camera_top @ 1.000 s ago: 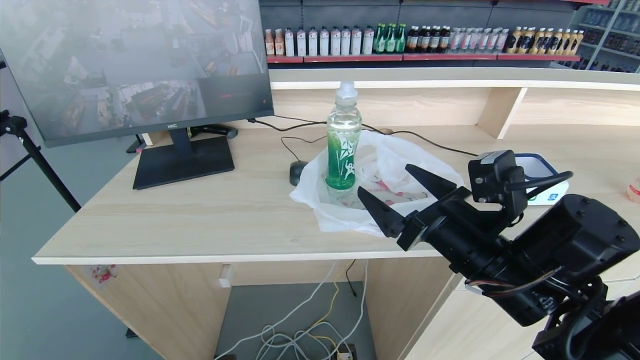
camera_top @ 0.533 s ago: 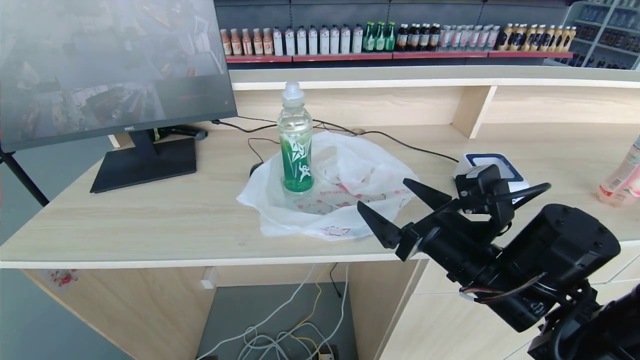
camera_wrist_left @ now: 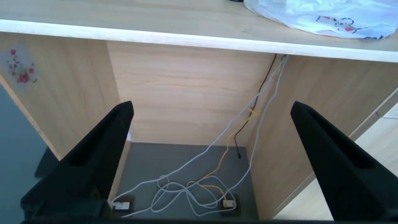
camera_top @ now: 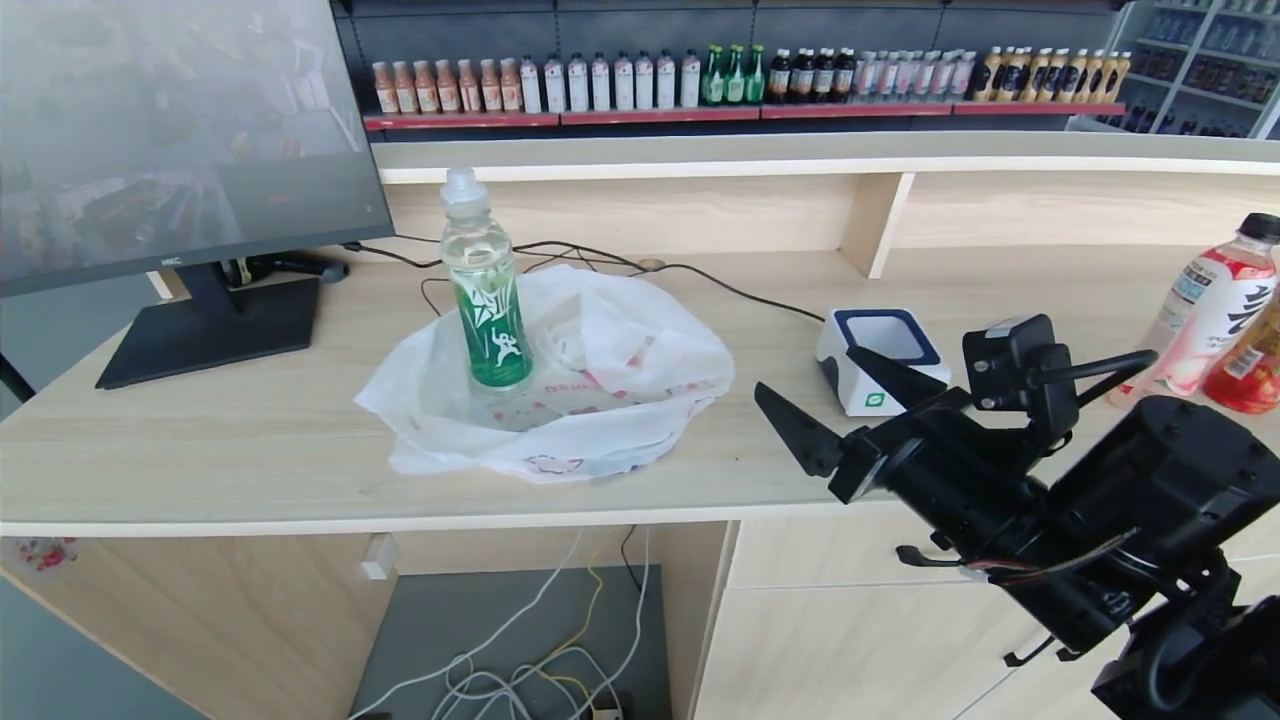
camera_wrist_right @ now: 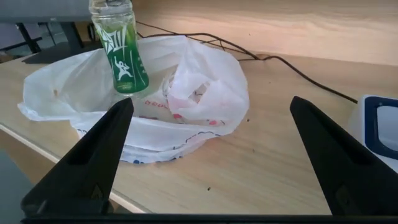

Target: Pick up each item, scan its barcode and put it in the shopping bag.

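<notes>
Starting with the right gripper (camera_top: 803,369): its two black fingers are spread wide with nothing between them, and it hangs over the front edge of the counter (camera_top: 250,450), not touching anything as far as I can see. The shopping bag (camera_top: 600,400), white and crumpled open, lies on the counter ahead of it and off to the robot's left, near the fingertips but clear of them. The green bottle (camera_top: 487,300) stands upright in the bag toward its far-left side, cap on, well apart from the gripper. The scanner (camera_top: 880,360), a white box with a dark blue top, sits just behind the gripper's farther finger, which overlaps it in the head view, so I honestly can't tell if they touch. Further to the robot's right, a pink bottle (camera_top: 1205,305) stands on the counter with a red bottle (camera_top: 1250,370) just beside it, cut off at the edge. The left gripper (camera_wrist_left: 211,106) is wide open and empty too, just above countertop level, facing the open bay under the counter where loose cables (camera_wrist_left: 199,186) trail onto the floor. The counter itself is light wood with a raised back ledge. A monitor (camera_top: 170,130) on a black stand sits at its left end, and a black cable (camera_top: 720,285) runs across behind the bag. Past the ledge there's a shelf (camera_top: 740,115) lined with rows of bottles.
</notes>
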`<state>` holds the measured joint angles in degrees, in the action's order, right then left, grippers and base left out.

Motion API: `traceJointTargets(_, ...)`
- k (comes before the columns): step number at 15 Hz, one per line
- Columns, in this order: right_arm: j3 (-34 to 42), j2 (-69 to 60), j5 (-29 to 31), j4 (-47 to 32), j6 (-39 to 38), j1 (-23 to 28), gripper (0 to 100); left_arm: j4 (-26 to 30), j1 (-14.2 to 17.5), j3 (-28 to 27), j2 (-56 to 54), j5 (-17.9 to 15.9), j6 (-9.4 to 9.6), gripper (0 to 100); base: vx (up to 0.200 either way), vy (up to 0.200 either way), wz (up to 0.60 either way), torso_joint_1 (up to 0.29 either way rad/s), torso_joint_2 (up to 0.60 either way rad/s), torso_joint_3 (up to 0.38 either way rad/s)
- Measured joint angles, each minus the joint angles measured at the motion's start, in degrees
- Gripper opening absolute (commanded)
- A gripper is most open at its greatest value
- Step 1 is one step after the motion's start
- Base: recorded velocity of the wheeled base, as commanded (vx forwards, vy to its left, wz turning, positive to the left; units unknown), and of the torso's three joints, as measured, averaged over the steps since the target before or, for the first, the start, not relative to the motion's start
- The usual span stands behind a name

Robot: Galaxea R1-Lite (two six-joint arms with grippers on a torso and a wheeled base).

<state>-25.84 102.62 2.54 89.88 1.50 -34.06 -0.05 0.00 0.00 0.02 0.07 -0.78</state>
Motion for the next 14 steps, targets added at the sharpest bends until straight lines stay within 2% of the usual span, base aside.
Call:
traceJointTargets(10,1.8,-2.7,0.0,0.1,-0.3,3.5,100,0.0,0.0,0.0,0.0,0.0,-0.01,100,0.000,-0.200,0.00,0.001,0.00,0.003)
traceJointTargets(14,1.8,-3.2,0.0,0.1,-0.3,6.7,100,0.0,0.0,0.0,0.0,0.0,-0.09,100,0.000,-0.200,0.00,0.002,0.00,0.002)
